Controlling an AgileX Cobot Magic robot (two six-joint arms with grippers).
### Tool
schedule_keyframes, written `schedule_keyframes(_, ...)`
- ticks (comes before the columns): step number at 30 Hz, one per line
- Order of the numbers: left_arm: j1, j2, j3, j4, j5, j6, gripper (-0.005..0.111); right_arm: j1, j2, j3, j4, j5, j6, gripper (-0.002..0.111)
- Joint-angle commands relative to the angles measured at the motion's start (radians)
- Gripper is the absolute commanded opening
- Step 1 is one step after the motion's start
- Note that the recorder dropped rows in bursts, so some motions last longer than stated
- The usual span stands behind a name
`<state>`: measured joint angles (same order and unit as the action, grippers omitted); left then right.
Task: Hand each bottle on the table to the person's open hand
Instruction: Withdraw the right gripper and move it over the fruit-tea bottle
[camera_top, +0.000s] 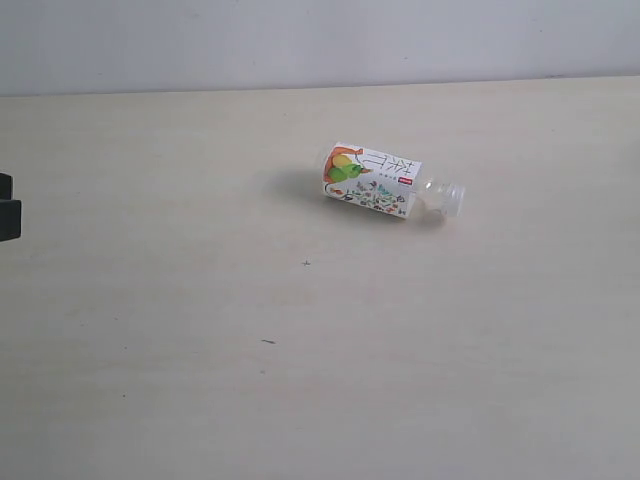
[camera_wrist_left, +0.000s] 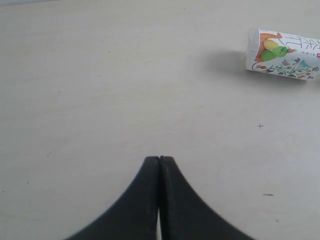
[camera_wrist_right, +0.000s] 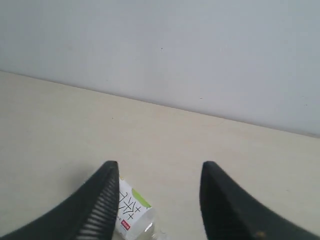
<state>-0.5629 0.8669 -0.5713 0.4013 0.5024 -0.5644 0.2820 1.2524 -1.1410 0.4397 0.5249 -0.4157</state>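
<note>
You have the table (camera_top: 300, 400) filling nearly everything: a wide pale beige top with faint grain, running back to a plain pale grey wall (camera_top: 300, 40) that meets it in a straight line.

One bottle (camera_top: 372, 180) lies on its side right of centre, toward the far half of the table. Its cap end points to the right of the exterior view. The white label shows yellow-green fruit, and a soft shadow falls at the base end.

The left gripper (camera_wrist_left: 159, 162) is closed with nothing in it. Its two black fingers press flat together above bare table, well apart from the bottle, which its camera cuts off at the frame edge. The right gripper (camera_wrist_right: 160, 167) is half open and empty. In its view only a corner of the label shows, partly behind one finger and cut by the frame edge — you cannot tell how high the gripper hangs over the bottle.

A dark shape (camera_top: 8, 208) sits at the exterior view's left edge, mostly cut off and too little to identify.

Two specks mark the table nearer the camera — a tiny cross (camera_top: 306, 263) and a short dash (camera_top: 268, 341).
</note>
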Motion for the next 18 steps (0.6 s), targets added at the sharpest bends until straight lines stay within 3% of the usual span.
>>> schedule_keyframes(1, 0.003, -0.005, 0.004, 0.002, -0.012, -0.007, 0.0, 0.004, 0.004, -0.003, 0.033, -0.022, -0.052, 0.018)
schedule_keyframes(2, 0.003, -0.005, 0.004, 0.002, -0.012, -0.007, 0.0, 0.004, 0.004, -0.003, 0.038, -0.02, -0.052, 0.005)
schedule_keyframes(3, 0.003, -0.005, 0.004, 0.002, -0.012, -0.007, 0.0, 0.004, 0.004, -0.003, 0.051, -0.02, -0.053, 0.0)
schedule_keyframes(18, 0.003, -0.005, 0.004, 0.002, -0.012, -0.007, 0.0, 0.004, 0.004, -0.003, 0.064, -0.012, -0.053, 0.0)
